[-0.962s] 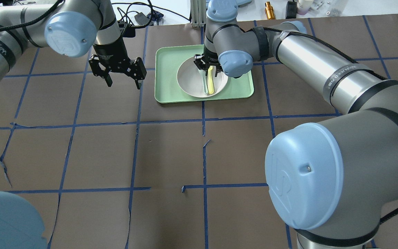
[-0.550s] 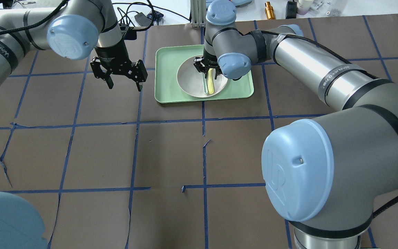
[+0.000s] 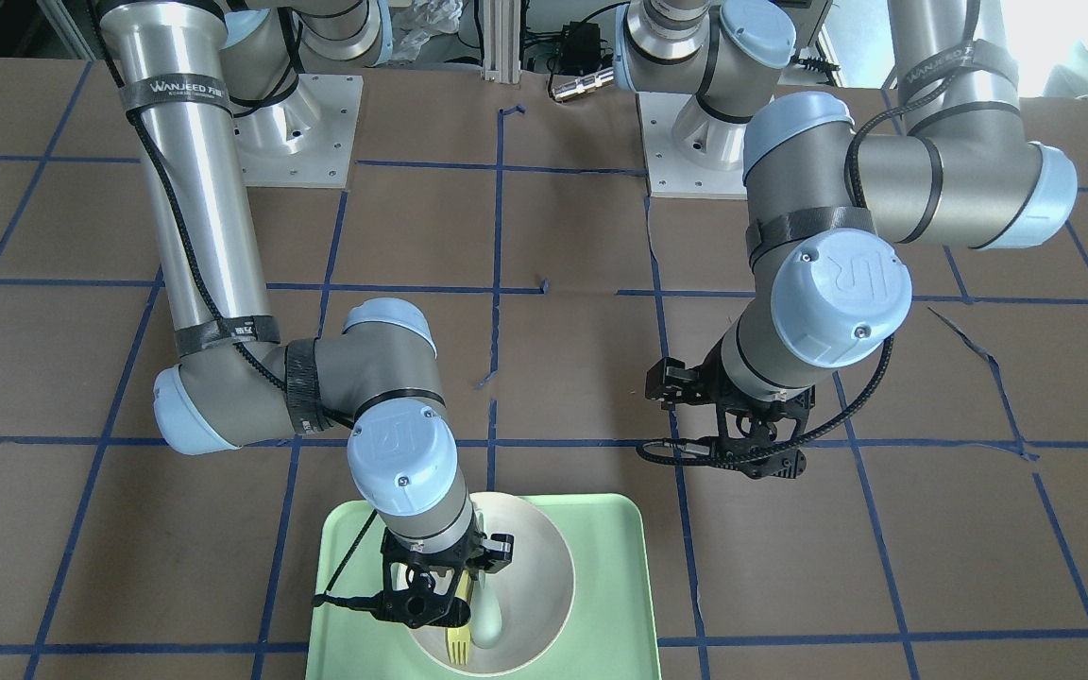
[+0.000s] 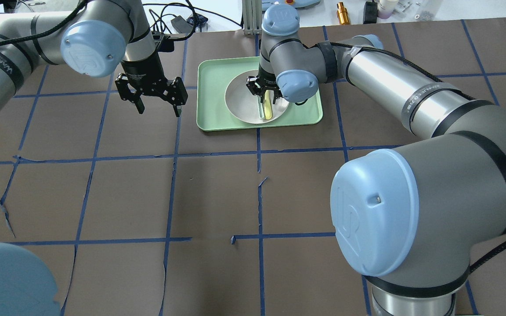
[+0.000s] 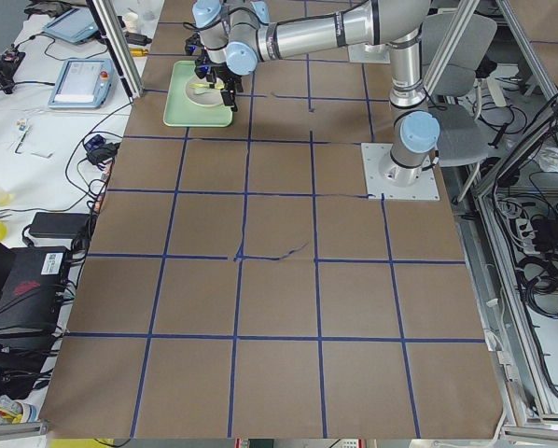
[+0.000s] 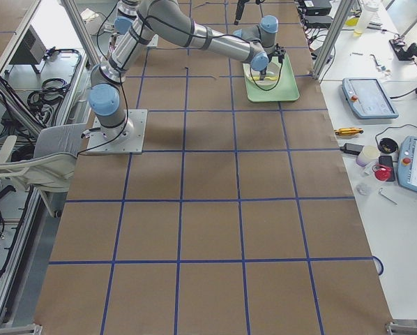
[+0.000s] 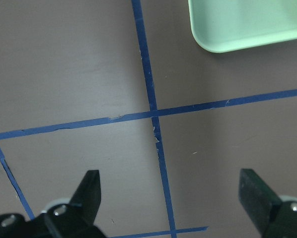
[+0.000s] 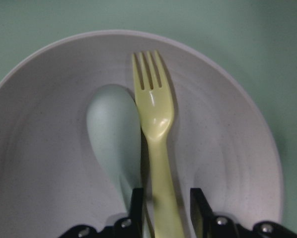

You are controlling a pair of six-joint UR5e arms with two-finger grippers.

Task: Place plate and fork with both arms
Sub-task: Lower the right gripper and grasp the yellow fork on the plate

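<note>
Yellow plastic now sits squarely between the fingers of the right gripper [image 8: 164,198]. Over the last second that gripper has eased in over the handle of the fork [image 8: 156,124]. The fingers stand apart, one on each side of the handle with a sliver of gap on both sides, so they straddle the fork but do not yet pinch it. The spoon [image 8: 111,129] lies tight against the fork on one side, and its handle runs close by one finger.

Neither fork nor spoon has shifted. Both lie in the plate, tines and bowl pointing toward the table's far edge. The plate rests in the green tray [image 4: 211,92], near the middle of that far edge, opposite the robot.

The left gripper [image 4: 158,109] has barely moved. It hovers with its fingers wide apart over the bare table [image 4: 191,184], just off the tray's corner on the robot's left.

My reading is that the approach to the fork is done and closing is next. The risk is catching the spoon handle along with the fork. The plate is untouched, and the left arm looks ready to take it.
</note>
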